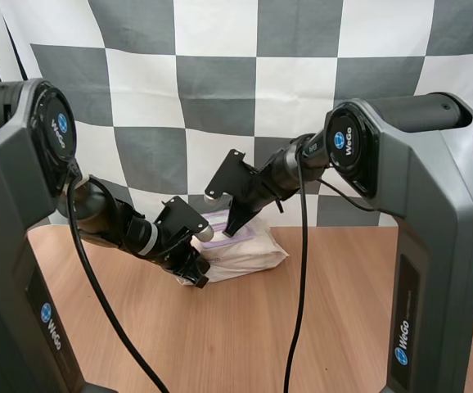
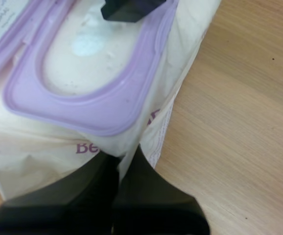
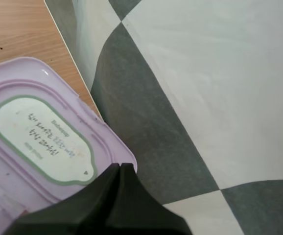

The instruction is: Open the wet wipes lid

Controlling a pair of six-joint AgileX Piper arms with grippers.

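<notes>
The wet wipes pack [image 1: 249, 252] is cream with a purple lid and lies mid-table. Its lid [image 3: 43, 142] stands swung up from the purple frame [image 2: 90, 105], and the opening [image 2: 90, 54] is uncovered. My left gripper [image 1: 196, 277] is shut. Its fingers lie together as one dark wedge with the tips [image 2: 127, 155] pinching the wrapper at the pack's near end. My right gripper [image 1: 235, 228] is also shut. Its tips [image 3: 120, 169] are clear of the raised lid, not pinching it. From the left wrist view the right gripper [image 2: 131, 7] sits over the frame's far rim.
The wooden table [image 1: 318, 327] stretches in front of and to the right of the pack. Both arms reach in from either side and meet over the pack.
</notes>
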